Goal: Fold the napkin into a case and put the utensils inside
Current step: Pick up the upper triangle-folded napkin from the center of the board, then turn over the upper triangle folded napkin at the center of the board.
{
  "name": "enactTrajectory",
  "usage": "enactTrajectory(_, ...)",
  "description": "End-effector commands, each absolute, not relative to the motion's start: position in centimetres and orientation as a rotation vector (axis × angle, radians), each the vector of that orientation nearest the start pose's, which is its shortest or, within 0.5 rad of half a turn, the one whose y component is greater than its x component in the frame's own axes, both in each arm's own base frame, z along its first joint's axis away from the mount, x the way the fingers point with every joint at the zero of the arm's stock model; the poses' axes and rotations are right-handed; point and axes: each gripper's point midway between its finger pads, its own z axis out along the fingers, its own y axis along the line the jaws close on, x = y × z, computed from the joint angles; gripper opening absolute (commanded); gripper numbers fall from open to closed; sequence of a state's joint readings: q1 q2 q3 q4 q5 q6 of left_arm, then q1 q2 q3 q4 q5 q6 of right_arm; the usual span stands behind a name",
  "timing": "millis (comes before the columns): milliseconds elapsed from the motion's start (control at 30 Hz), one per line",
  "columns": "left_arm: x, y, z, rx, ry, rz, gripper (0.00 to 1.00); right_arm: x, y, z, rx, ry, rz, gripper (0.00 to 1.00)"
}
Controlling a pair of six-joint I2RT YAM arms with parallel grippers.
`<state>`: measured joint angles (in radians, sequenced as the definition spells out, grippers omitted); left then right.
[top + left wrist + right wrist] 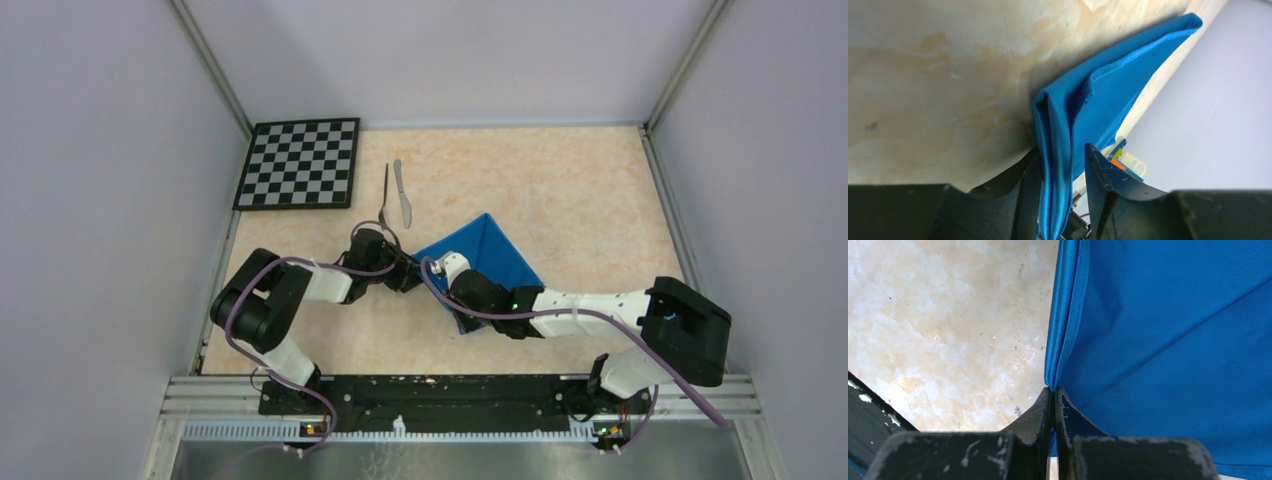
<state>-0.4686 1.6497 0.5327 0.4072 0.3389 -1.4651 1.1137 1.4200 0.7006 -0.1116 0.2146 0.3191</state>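
— Fingers from above: how do they stand?

— The left fingers (406,274) are at the left corner of the bright blue cloth napkin (495,255), and the right fingers are apart from them, by its near corner. Their spread cannot be told from there. The napkin lies as a rough triangle in the middle of the beige marbled worktop (560,190). A thin dark fork (385,195) and a pale grey knife (402,192) lie side by side beyond it, apart from the cloth and near a black-and-white checkerboard (298,163).

— And the left wrist view?

— The left fingers (1018,205) stand partly apart, astride a doubled edge of the napkin (1098,100). One touches the cloth and the other shows a gap.

— The right wrist view?

— The right fingers (1035,415) are pressed together, pinching the hemmed edge of the napkin (1168,340), which spreads away to the right.
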Motion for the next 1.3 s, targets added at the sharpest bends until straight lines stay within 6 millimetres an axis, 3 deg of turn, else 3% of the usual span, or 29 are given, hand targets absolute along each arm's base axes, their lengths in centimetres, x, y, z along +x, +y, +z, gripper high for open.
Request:
enactTrajectory(0,29.3,-23.4,0.6,-1.094,2.443,-1.014,0.36,17.8,30.5,6.7,-0.796,2.218,0.485,0.0)
enactTrajectory(233,29.4,-21.1,2.2,-1.005,2.451,-0.831,0.0,16.8,31.9,6.9,-0.86,2.208,0.582,0.0)
enactTrajectory(367,27.8,-18.1,4.9,-1.015,2.44,-0.78,0.0,14.9,35.3,9.1,-0.892,2.165,0.749,0.0)
enactTrajectory(433,27.2,-15.9,7.7,-0.993,2.391,-0.724,0.0,12.8,38.3,11.2,-0.924,2.13,0.946,0.0)
enactTrajectory(500,26.4,-12.6,11.9,-0.99,2.286,-0.59,0.0,10.6,41.4,14.0,-0.938,2.065,1.171,0.0)
enactTrajectory(633,23.7,-6.7,20.5,-0.968,2.095,-0.385,0.0,6.4,46.6,22.0,-0.968,1.827,1.653,0.0)
enactTrajectory(733,22.3,-4.3,26.0,-0.907,2.009,-0.311,0.0,4.4,49.0,26.0,-0.944,1.723,1.968,0.0)
enactTrajectory(833,23.4,-4.5,28.8,-0.808,1.99,-0.302,0.0,4.0,49.8,26.7,-0.905,1.681,2.137,0.0)
enactTrajectory(900,25.4,-5.6,27.7,-0.74,2.061,-0.271,0.0,4.4,49.7,26.0,-0.859,1.689,2.206,0.0)
enactTrajectory(1000,28.7,-7.8,23.8,-0.684,2.207,-0.223,0.0,6.1,48.3,23.7,-0.763,1.728,2.273,0.0)
enactTrajectory(1100,32.2,-10.1,19.1,-0.635,2.295,-0.194,0.0,8.2,45.8,20.2,-0.666,1.824,2.243,0.0)
enactTrajectory(1267,36.1,-14.7,13.4,-0.552,2.36,-0.161,0.0,11.0,40.5,13.3,-0.58,2.054,2.073,0.0)
